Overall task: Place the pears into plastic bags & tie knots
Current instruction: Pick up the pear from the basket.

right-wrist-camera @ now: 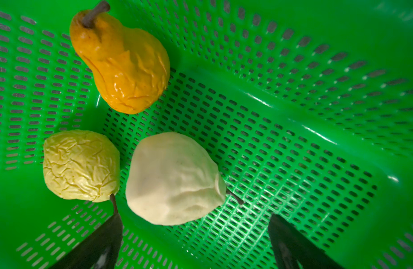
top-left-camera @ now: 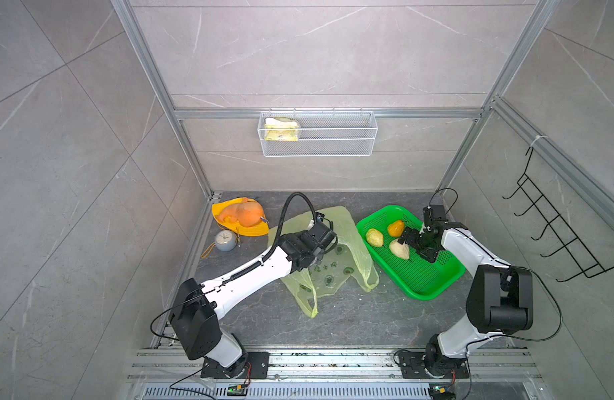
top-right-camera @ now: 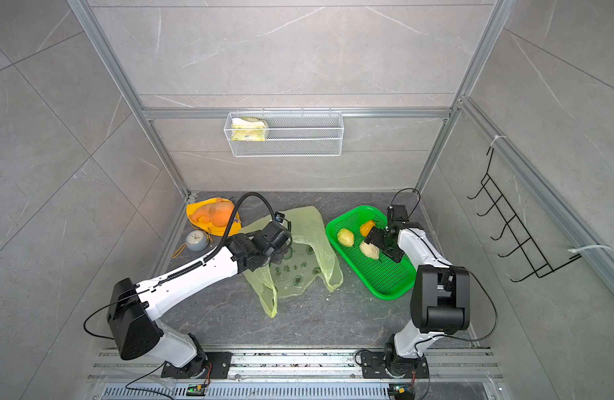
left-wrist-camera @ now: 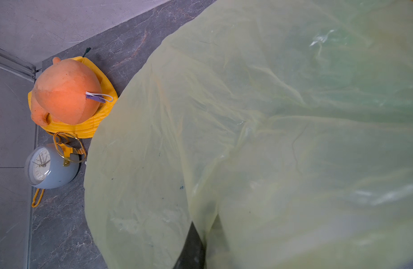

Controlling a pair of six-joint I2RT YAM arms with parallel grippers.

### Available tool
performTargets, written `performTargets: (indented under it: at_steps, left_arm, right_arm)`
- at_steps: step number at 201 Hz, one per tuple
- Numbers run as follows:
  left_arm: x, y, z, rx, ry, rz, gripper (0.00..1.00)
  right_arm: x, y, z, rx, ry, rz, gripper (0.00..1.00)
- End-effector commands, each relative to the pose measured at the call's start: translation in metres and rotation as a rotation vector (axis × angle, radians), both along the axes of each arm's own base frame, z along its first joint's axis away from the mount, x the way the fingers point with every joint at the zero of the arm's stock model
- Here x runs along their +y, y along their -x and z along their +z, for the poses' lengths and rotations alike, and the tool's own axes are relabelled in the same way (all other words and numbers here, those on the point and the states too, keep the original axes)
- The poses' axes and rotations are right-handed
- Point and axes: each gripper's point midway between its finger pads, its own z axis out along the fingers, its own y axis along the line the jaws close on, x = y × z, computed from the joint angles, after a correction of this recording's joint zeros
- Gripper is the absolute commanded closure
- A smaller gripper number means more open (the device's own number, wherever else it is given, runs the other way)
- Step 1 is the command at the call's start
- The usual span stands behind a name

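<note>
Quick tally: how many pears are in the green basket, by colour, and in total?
Orange pear: 1
Yellow-green pear: 1
Pale cream pear: 1
Total: 3, all in the green basket

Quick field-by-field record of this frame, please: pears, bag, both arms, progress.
pears: orange pear, yellow-green pear and cream pear, all in the green basket
plastic bag: on the table, no pear inside
handle loops: apart, untied
left gripper: jaws shut on the bag's film
right gripper: jaws open, aimed at the cream pear, holding nothing
progress: no pear bagged, no knot
</note>
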Motion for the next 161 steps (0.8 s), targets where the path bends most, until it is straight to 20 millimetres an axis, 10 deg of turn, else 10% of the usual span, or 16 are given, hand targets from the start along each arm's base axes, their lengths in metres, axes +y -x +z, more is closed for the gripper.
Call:
performTargets:
  at_steps: [1,161]
  left_arm:
    - [-0.002,-0.001,0.002,-0.005,0.035,0.007,1.0]
    - [-0.003,-0.002,-0.007,0.005,0.05,0.011,1.0]
  right_arm:
    - [-0.002,-0.005,-0.001,-0.003,0.001,-0.001,0.01]
    - [0.007,0.01,-0.023,0.029,-0.051,-0.001,0.02]
